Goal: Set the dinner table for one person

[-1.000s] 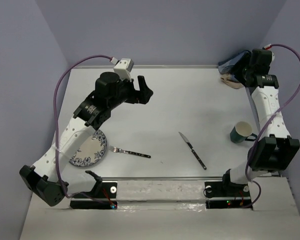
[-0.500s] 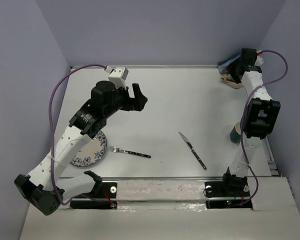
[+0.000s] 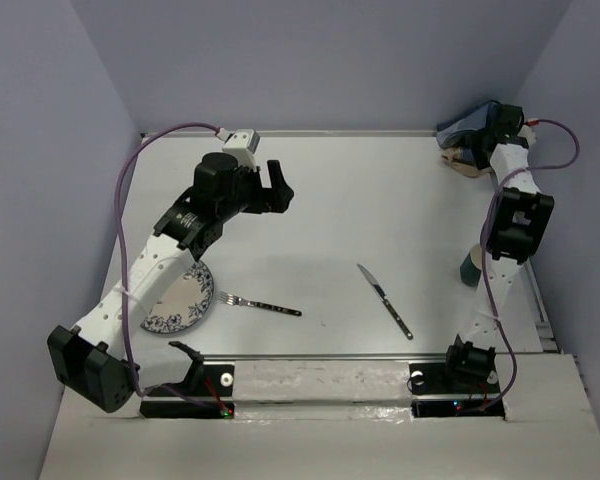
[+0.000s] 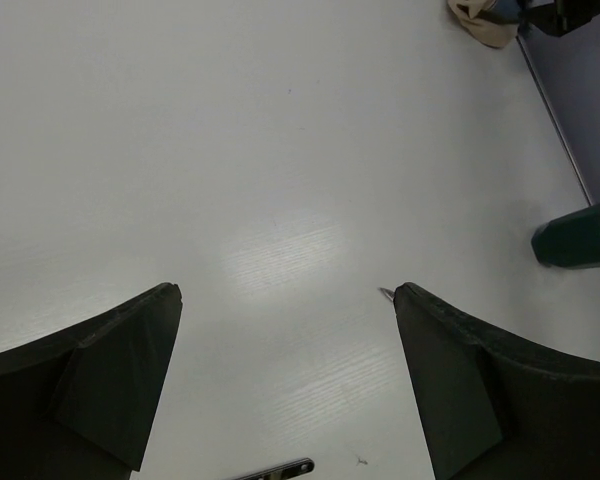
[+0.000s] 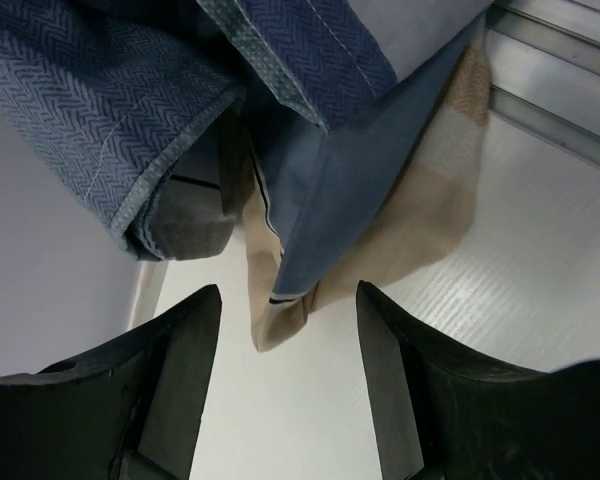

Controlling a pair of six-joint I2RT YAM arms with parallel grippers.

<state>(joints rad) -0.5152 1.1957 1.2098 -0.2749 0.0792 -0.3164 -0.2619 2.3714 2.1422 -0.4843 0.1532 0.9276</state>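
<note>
A matte white dinner table [image 3: 380, 200] under pale lavender walls [image 3: 330, 60] carries a white plate [image 3: 190, 300] rimmed in blue floral print, a fork [image 3: 260, 305] with silver tines and dark handle, a knife [image 3: 385, 301] with silver blade and black handle, and a dark green mug [image 4: 570, 243] with cream lining. The placemat [image 5: 350, 190] shows blue and beige panels, one blue part in herringbone weave with pale stitching. The left arm [image 3: 150, 270] and right arm [image 3: 488, 300] are white with black joints
</note>
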